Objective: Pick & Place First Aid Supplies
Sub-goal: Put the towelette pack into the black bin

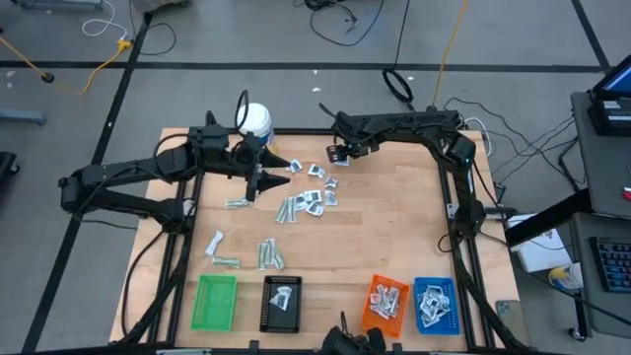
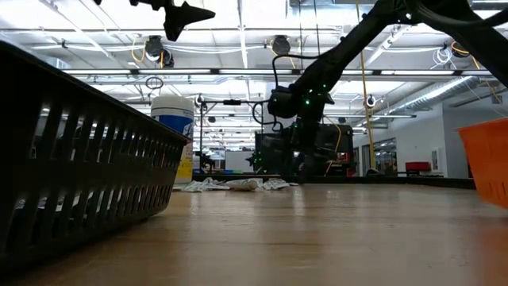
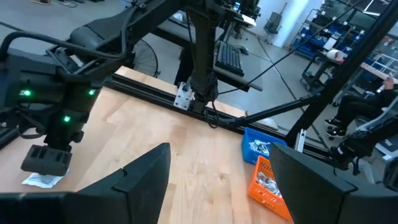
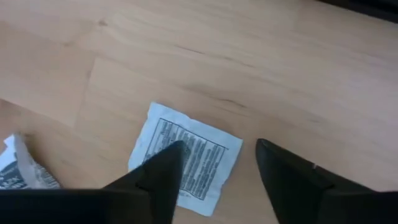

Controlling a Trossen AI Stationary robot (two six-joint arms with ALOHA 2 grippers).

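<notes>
High view: the left gripper (image 1: 264,178) hangs over the table (image 1: 394,237) near the white bottle (image 1: 255,121), beside the loose scatter of sachets (image 1: 314,195). The right gripper (image 1: 338,153) sits at the far side of that scatter. More pale wrapped strips (image 1: 269,254) lie nearer the trays. At the near edge stand a green tray (image 1: 214,301), a black tray (image 1: 283,303), an orange tray (image 1: 385,302) and a blue tray (image 1: 435,303); packets show in the last three.

Low view: the right gripper (image 2: 295,137) is low over the table, close to a small heap of packets (image 2: 230,184). The bottle (image 2: 172,119) stands behind the black tray wall (image 2: 79,159). The left gripper (image 2: 178,16) is high at the frame's top.

Left wrist view: its two fingers (image 3: 146,177) stand wide apart with nothing between them. The right gripper (image 3: 46,158) shows farther off, just above one packet (image 3: 42,180).

Right wrist view: the fingers (image 4: 161,174) are parted, holding nothing, straddling one edge of a square printed sachet (image 4: 186,152) lying flat on the wood. Another packet (image 4: 22,168) lies beside it, apart.
</notes>
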